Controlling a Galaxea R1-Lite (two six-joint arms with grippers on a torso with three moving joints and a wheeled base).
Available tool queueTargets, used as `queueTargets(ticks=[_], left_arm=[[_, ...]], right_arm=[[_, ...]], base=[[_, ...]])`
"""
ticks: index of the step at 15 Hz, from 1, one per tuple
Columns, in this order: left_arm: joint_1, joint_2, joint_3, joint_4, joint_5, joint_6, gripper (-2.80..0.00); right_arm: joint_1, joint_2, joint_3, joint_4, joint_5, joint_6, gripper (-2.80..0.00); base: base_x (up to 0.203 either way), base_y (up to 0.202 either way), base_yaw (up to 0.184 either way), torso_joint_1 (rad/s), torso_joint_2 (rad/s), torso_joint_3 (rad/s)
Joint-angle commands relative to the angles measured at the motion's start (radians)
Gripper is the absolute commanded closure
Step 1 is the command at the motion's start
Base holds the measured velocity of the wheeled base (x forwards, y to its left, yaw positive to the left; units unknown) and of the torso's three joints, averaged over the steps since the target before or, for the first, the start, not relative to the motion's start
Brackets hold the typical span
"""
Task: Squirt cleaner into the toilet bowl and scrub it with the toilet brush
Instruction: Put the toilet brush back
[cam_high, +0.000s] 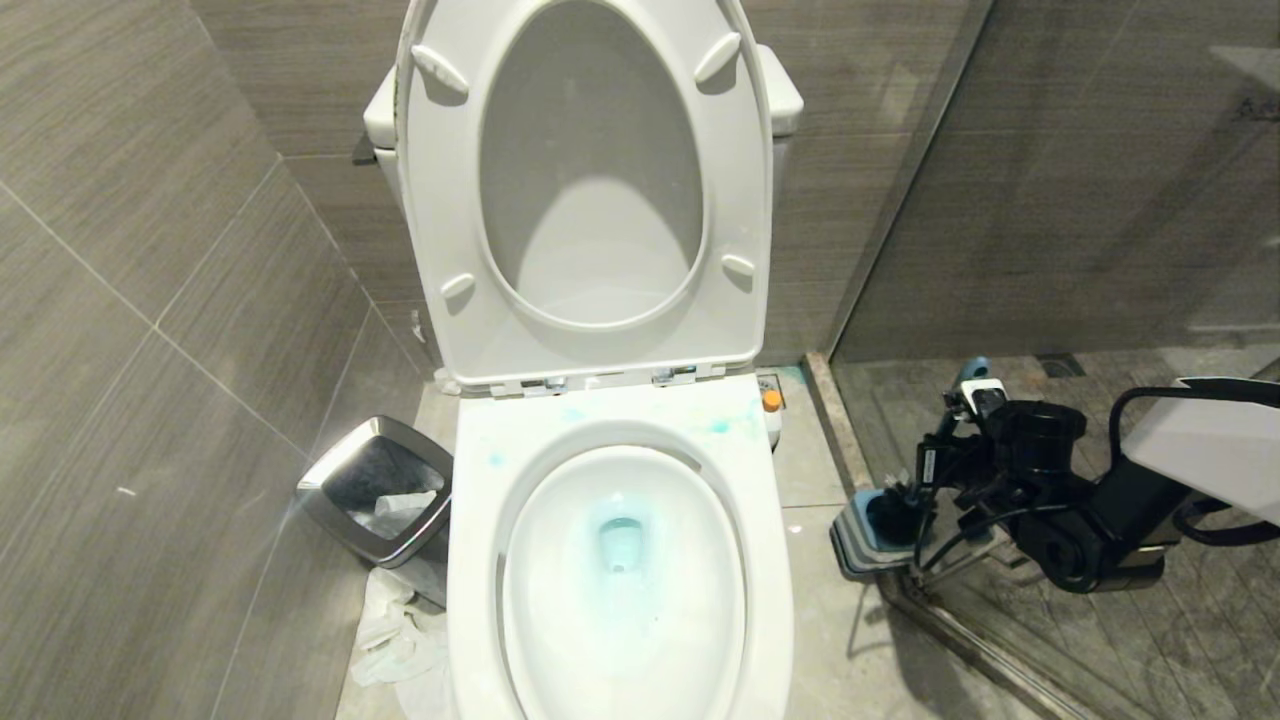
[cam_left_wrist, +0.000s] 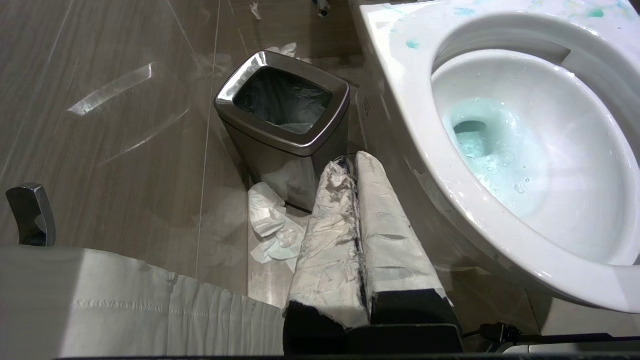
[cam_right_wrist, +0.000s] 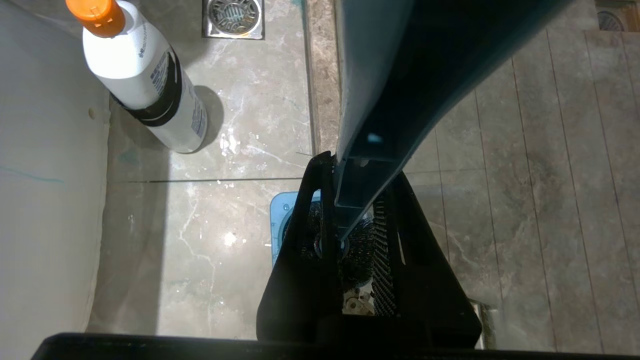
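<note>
Gripping the slim slate-blue toilet brush (cam_high: 968, 385) handle, right hand (cam_right_wrist: 350, 200) is clenched; black bristle head sits in its blue holder (cam_high: 862, 530) beside the white ceramic toilet bowl (cam_high: 470, 560). Risk: bristles snag the holder on lift, tipping it. Left hand (cam_left_wrist: 356, 160) shut, empty.

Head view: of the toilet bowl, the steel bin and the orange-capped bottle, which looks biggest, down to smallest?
1. Toilet bowl
2. Steel bin
3. Bottle, mostly hidden behind the bowl and farther from the camera, so its small look is partly distance.
</note>
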Motion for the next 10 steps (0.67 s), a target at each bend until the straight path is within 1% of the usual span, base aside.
queueTargets(ticks=[1,7,10], left_arm=[[0.001,0.001,0.000,0.000,-0.001,0.000,0.00],[-0.001,0.001,0.000,0.000,-0.002,0.003,0.00],[0.001,0.001,0.000,0.000,-0.002,0.003,0.00]], right_arm=[[0.002,0.017,-0.006,-0.007,-0.001,-0.001,0.00],[0.002,0.011,0.006,-0.007,-0.001,-0.001,0.00],[0.002,-0.011,0.038,-0.010,-0.001,-0.013,0.00]], base=[[0.000,0.000,0.000,-0.001,0.00,-0.043],[0.000,0.000,0.000,0.003,0.00,-0.154],[0.000,0.000,0.000,0.005,0.00,-0.044]])
